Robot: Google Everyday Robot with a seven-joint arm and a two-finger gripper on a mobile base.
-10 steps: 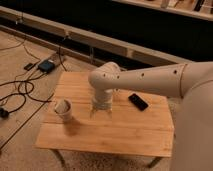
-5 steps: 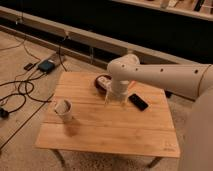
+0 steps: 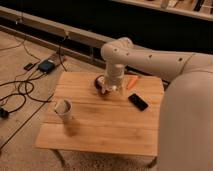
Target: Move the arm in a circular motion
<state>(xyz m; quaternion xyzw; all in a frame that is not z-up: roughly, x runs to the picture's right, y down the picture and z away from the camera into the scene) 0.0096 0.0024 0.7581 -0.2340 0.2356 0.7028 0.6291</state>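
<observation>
The arm (image 3: 150,57) had swung from near the paper cup (image 3: 64,110) to the counter's (image 3: 100,132) far side, tool (image 3: 111,91) over a dark bowl (image 3: 100,82), grip state unclear, circle mid-sweep.

A wooden table (image 3: 100,132) holds a white paper cup (image 3: 64,109) near its left edge, a dark phone (image 3: 138,101) toward the right, an orange object (image 3: 132,81) at the back and a dark bowl (image 3: 99,83) beside it. The gripper (image 3: 111,90) hangs above that bowl. Cables (image 3: 20,90) and a small dark box (image 3: 46,65) lie on the floor.
</observation>
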